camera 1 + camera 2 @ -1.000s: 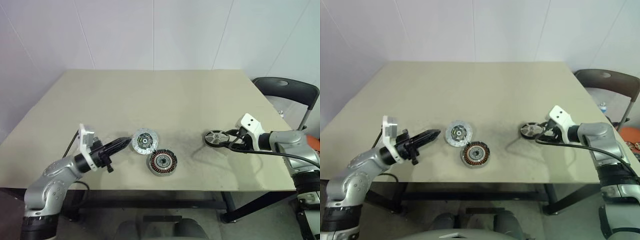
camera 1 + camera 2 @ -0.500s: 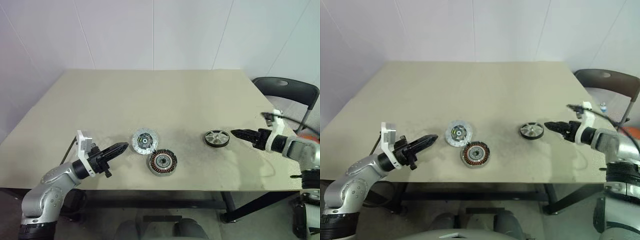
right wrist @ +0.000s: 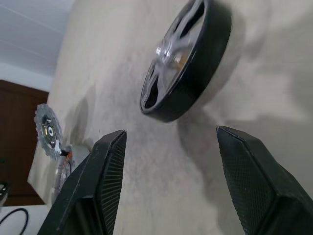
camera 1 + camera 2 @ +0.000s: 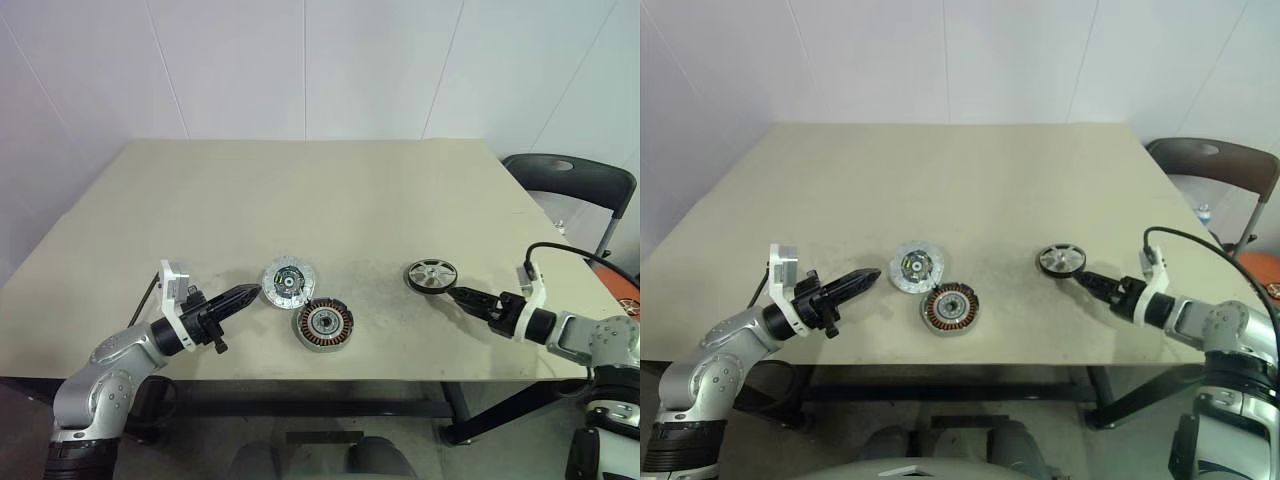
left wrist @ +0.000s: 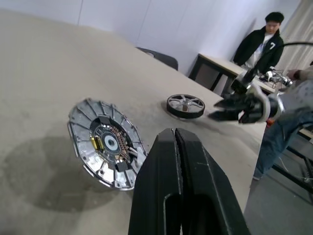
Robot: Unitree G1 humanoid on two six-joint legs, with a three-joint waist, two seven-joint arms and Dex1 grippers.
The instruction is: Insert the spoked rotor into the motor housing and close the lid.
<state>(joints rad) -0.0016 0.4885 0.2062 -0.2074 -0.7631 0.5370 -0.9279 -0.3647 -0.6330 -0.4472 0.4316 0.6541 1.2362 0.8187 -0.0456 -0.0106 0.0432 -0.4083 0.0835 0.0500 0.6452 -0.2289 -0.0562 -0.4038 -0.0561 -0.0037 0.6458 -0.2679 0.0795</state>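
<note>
A: Right gripper (image 4: 456, 293) now vs a second ago?

B: Back then it sat right at the rotor (image 4: 432, 275), fingers at its right edge. Now it has pulled back to the near right, with its tips just short of the wheel and a gap showing. Its jaws are spread and empty, and the wrist has rolled over.

A: Has the rotor moved?

B: No. It's in the same spot, flat on the table (image 4: 300, 190), right of centre, spokes up, well apart from the housing (image 4: 290, 281).

A: Left gripper (image 4: 252, 292)?

B: Jaws clenched on nothing, as before. The tip was at the housing's left rim a second ago. Now it's a touch back, just left of the rim and pointing at it. I can't tell if it touches.

A: Housing?

B: Unchanged, left of centre, ribbed face up with a green and black middle. The coil ring (image 4: 325, 325) lies just near-right of it, about touching, and hasn't shifted either.

A: Anything else?

B: A chair (image 4: 570, 180) at the far right. The left wrist view shows a person (image 5: 266, 34) in a dark top beyond the table.
</note>
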